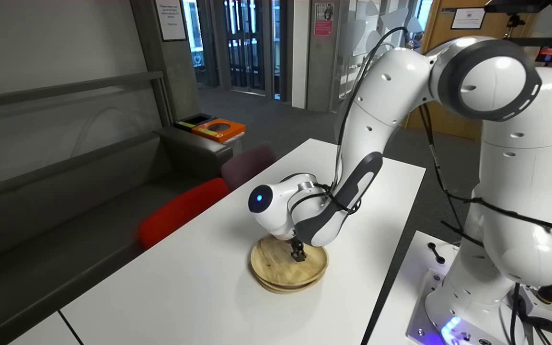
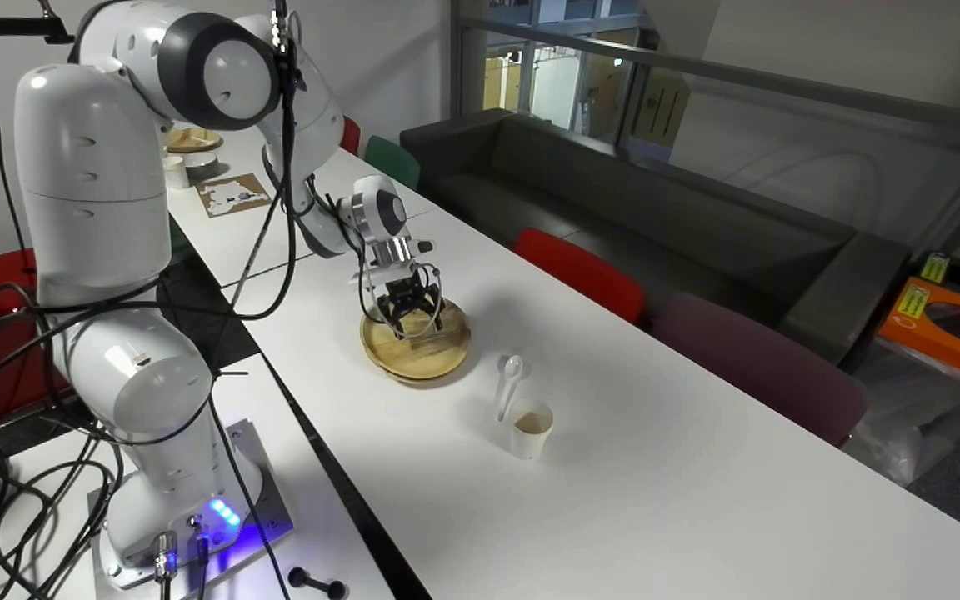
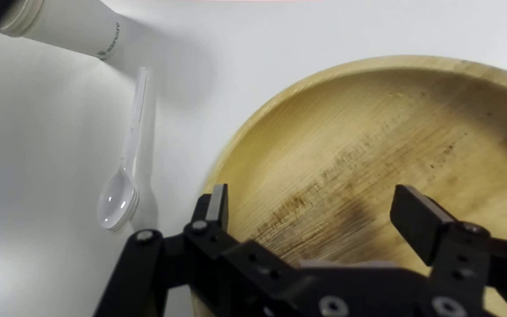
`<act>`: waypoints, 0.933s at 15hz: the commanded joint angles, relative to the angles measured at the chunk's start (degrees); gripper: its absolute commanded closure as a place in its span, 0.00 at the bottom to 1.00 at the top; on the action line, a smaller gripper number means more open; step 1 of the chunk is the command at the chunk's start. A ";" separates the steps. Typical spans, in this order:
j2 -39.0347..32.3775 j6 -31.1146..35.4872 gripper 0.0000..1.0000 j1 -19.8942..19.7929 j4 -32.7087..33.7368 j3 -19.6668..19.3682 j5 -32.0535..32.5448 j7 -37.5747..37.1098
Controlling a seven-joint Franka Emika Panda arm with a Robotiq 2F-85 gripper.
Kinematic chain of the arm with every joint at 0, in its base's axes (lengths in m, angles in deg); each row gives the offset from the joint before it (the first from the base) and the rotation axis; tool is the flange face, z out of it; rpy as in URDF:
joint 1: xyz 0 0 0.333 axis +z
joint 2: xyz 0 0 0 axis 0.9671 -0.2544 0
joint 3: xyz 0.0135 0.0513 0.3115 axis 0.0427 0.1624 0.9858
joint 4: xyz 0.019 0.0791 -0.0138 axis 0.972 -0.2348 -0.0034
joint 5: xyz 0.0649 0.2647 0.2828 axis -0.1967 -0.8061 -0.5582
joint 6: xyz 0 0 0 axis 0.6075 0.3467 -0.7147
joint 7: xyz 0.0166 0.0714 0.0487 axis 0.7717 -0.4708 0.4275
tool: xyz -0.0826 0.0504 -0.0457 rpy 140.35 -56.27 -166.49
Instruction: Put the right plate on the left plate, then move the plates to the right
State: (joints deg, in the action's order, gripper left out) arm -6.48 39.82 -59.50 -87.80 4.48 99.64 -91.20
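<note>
Gripper (image 3: 310, 198) is held spread over the stacked plates (image 1: 281, 268); for moving, both rims (image 1: 285, 287) should be pinched together.

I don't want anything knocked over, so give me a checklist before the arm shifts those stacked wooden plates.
1. Stacking: ok, upper plate rests on lower plate.
2. Open pincer: ok, wide gap in the wrist view.
3. Secure grip: not ok, nothing clamped.
4. Contact between pincer and upper plate: cannot tell.
5. Upright cup: ok.
6. Clear path toward the cup: not ok, spoon lies nearby and could be bumped.
</note>
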 commanded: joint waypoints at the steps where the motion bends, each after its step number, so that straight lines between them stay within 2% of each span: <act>1: 9.82 0.64 0.00 -2.37 -5.09 3.28 -13.32 2.84; 5: 14.35 -1.98 0.00 -3.21 -3.88 3.88 -31.21 6.29; 10: 18.70 -1.27 0.00 -5.52 -4.60 2.40 -46.80 6.01; 12: 20.02 1.16 0.00 -6.17 -5.85 2.21 -52.06 5.00; 13: 16.19 -0.87 0.00 -5.82 -2.57 2.75 -48.03 5.28; 14: 16.66 -0.63 0.00 -6.05 -2.78 2.54 -49.64 5.28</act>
State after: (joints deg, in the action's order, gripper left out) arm 10.19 39.29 -65.08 -90.65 6.55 49.95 -85.93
